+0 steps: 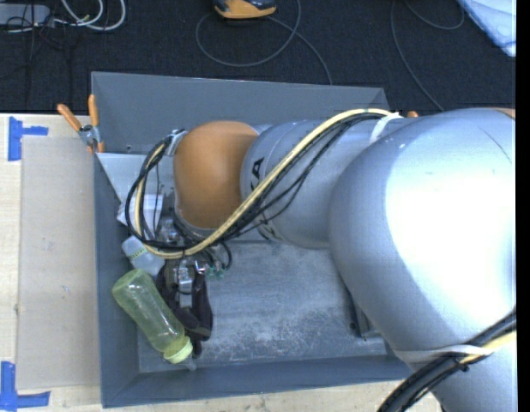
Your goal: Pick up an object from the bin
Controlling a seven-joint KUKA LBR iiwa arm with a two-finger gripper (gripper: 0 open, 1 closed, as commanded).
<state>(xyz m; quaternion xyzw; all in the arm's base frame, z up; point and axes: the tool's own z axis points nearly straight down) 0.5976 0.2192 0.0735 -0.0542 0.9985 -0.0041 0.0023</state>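
A pale yellow-green, see-through plastic bottle lies on its side near the bin's front left corner, its cap end pointing toward the front. My gripper is low in the bin just to the right of the bottle, dark and narrow, close against the bottle's side. A small clear, whitish thing lies just behind the bottle, by the left wall. Whether anything is held is hidden from this angle.
A flat white sheet-like thing leans in the back left corner. The arm with its orange cover and cables hangs over the bin's middle and right. Bare grey floor stretches to the right of the gripper along the front.
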